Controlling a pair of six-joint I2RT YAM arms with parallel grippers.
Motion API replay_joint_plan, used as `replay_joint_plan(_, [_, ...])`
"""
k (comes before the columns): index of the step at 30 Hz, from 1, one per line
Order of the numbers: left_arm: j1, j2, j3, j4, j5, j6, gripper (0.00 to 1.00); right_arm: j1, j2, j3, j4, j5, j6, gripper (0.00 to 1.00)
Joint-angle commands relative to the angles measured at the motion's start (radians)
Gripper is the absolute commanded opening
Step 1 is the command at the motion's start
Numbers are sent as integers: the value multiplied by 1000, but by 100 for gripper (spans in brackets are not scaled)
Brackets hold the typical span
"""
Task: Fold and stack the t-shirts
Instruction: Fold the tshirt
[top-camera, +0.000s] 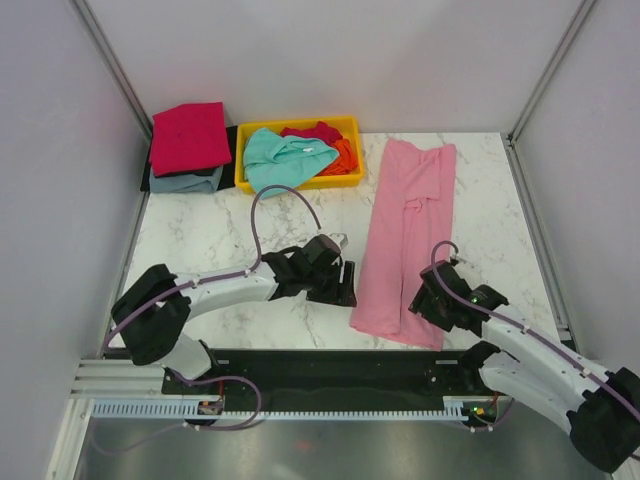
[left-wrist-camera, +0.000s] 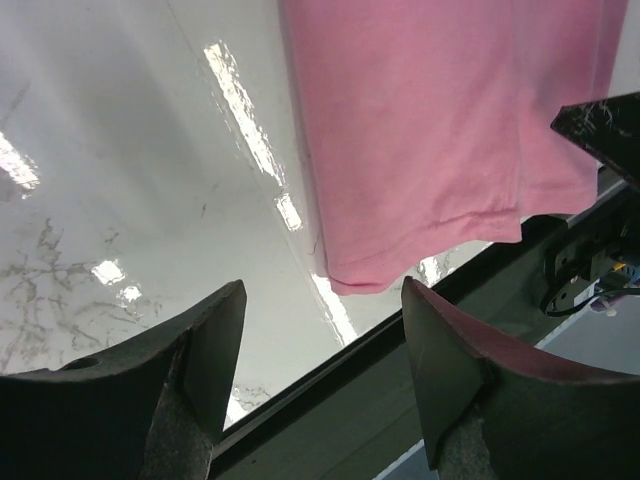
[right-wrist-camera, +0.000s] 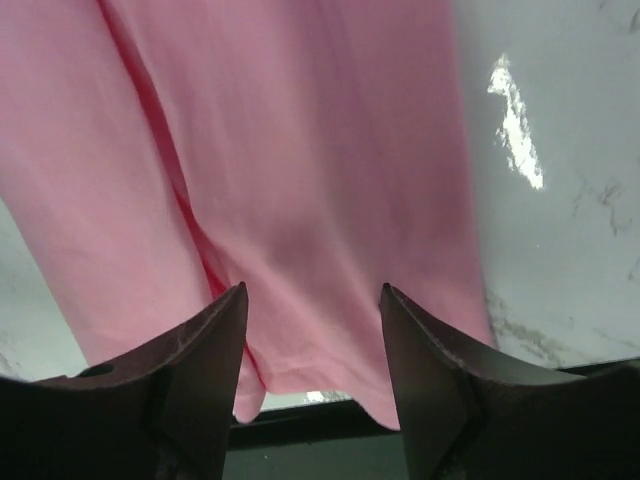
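Observation:
The light pink t-shirt lies folded into a long strip on the marble table, right of centre, its hem near the front edge. It also shows in the left wrist view and the right wrist view. My left gripper is open and empty just left of the hem's left corner. My right gripper is open and empty over the hem's right part. A folded crimson t-shirt lies on a grey-blue one at the back left. Teal, red and orange t-shirts lie crumpled in the tray.
The yellow plastic tray stands at the back centre. White walls close in the left, right and back. A black rail runs along the table's front edge, under both arms.

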Motion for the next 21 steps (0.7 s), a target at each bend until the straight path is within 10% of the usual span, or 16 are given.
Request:
replay_joint_plan(1, [4,32,-52,162,72,-40,71,190,-9,17,-90,168,230,65])
replay_joint_plan(17, [-103,170,-120,321,135,-137,64,93,101,314,-205,365,83,79])
replay_joint_plan(21, [-110,200,-129,355,128,-179,46,48,60,305,-200,340,54,79])
